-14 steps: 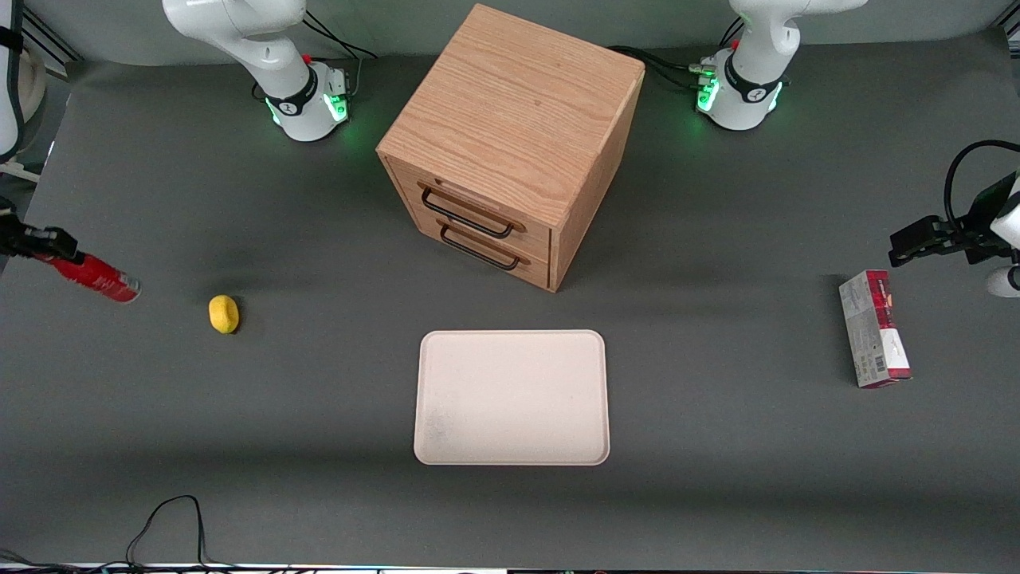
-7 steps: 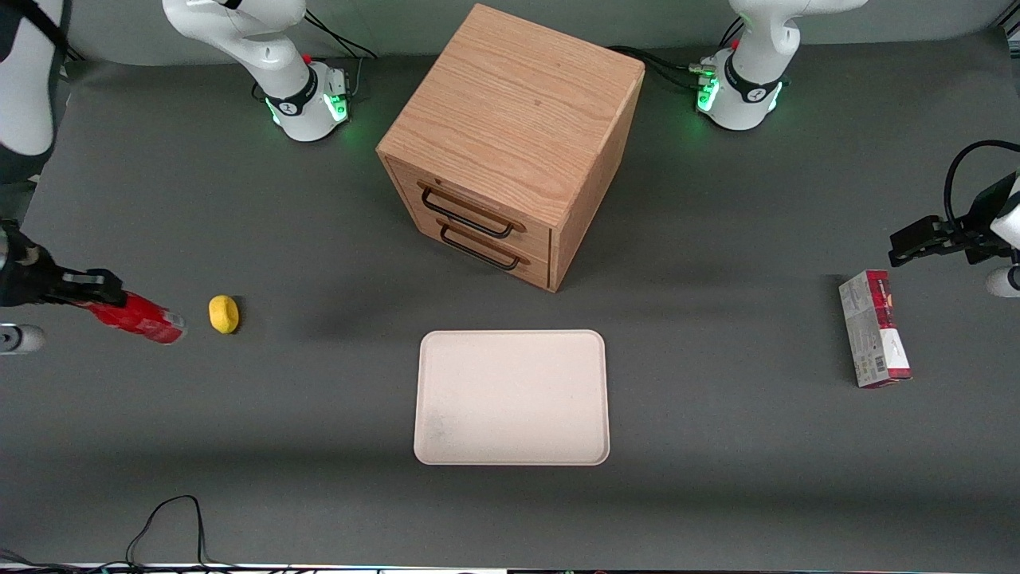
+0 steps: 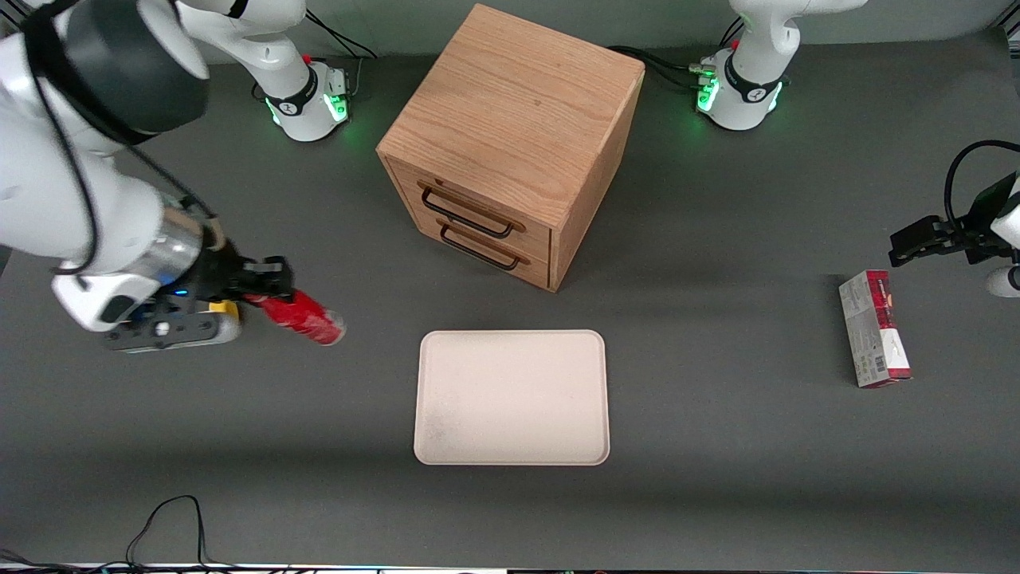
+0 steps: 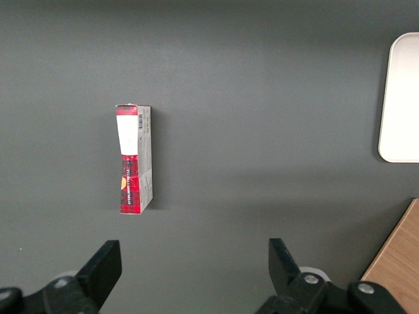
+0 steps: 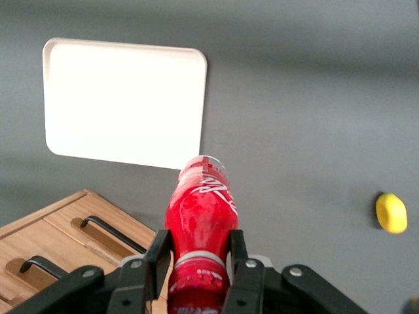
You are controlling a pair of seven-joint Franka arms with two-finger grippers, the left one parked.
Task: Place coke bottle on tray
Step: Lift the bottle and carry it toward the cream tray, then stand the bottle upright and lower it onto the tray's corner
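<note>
1. My gripper (image 3: 267,293) (image 5: 196,252) is clamped on the bottle (image 3: 304,316) (image 5: 200,222), carrying it tilted above the table toward the tray.
2. The tray (image 3: 511,397) (image 5: 124,101) lies bare in front of the cabinet (image 3: 510,135).
3. A yellow lump (image 5: 391,212) rests on the table near my gripper.

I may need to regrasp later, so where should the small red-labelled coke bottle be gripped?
Grip it as the gripper does now: fingers clamped across the round body of the small red-labelled coke bottle, near one end, coming from that end. The slim sides fit between the fingers; the other end juts free toward the cream-white rectangular tray.
</note>
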